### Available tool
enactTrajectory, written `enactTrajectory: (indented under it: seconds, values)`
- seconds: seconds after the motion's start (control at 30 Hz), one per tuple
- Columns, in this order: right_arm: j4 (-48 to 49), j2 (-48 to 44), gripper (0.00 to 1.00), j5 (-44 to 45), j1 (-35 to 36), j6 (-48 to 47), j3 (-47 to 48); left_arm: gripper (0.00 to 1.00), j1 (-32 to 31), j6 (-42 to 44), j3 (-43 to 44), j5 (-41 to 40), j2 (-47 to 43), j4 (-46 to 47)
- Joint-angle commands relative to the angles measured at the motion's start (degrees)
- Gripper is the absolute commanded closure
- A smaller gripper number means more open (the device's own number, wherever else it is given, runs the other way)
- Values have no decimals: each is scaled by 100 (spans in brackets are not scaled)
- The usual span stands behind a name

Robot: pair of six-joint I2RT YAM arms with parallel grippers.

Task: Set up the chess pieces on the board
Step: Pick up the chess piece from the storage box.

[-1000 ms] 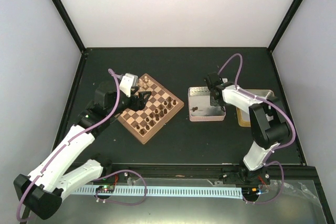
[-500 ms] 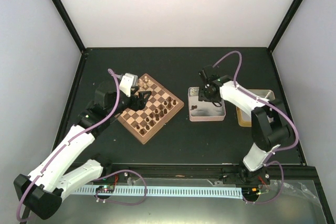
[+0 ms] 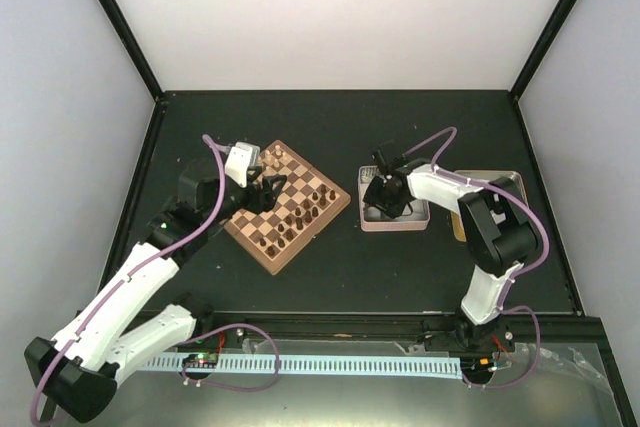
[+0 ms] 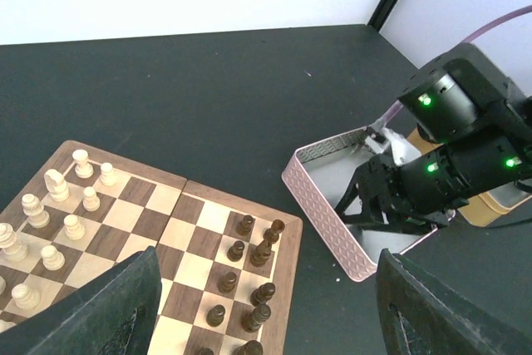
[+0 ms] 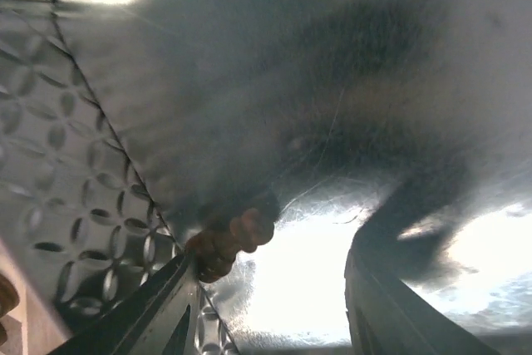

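On the board's (image 4: 195, 234) near right side, most dark chess pieces (image 4: 263, 253) stood in rows. Our left gripper (image 3: 268, 185) hung above, wide open and empty. Rightward in the tin (image 4: 320, 222), our right gripper (image 5: 268, 288), jaws apart and holding nothing, sat beside one remaining dark piece (image 5: 226, 245).

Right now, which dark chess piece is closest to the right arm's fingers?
The dark piece inside the tin, against its wall; the dark pieces standing on the board are farther off.
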Motion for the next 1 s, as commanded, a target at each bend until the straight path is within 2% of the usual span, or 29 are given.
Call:
enactTrajectory:
  seconds: [0.0, 0.27, 0.77, 0.83, 0.97]
  values:
    - [310, 237, 51, -228, 96, 674, -78, 28, 44, -4, -29, -121, -113, 53]
    - [251, 466, 56, 77, 97, 812, 17, 28, 45, 50, -50, -225, -168, 18]
    - [-188, 601, 81, 831, 153, 220, 266, 27, 44, 77, -64, -283, -143, 13]
    - [-243, 600, 81, 903, 179, 34, 320, 27, 46, 69, -72, -275, -135, 10]
    - [-416, 571, 68, 969, 255, -336, 487, 27, 44, 59, -80, -256, -125, 30]
